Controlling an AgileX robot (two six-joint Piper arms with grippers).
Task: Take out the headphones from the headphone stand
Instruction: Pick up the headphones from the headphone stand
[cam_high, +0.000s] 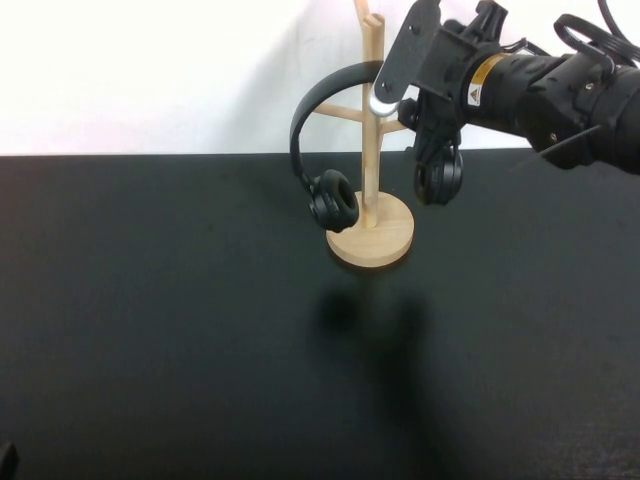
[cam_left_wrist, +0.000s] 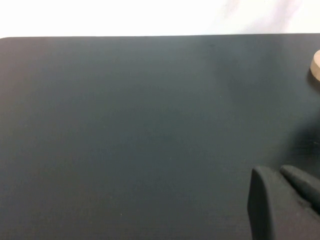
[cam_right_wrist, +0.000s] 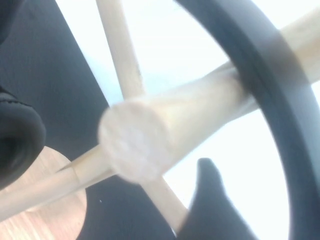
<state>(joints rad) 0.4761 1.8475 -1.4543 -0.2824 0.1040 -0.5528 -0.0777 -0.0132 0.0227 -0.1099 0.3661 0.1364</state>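
1. Headphones (cam_high: 330, 150) hung on stand (cam_high: 371, 215), at 12 o'clock on table (cam_high: 150, 350); band over a peg, one cup each side of post.
2. Right tool (cam_high: 415, 105) at stand's top, against band; grip state: cannot tell.
3. Left tool (cam_left_wrist: 280, 205) low over bare table, well apart; grip state: cannot tell.

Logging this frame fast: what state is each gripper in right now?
Left gripper: parked low over the black table, state cannot be told.
Right gripper: up at the headphones on the headphone stand, state cannot be told.
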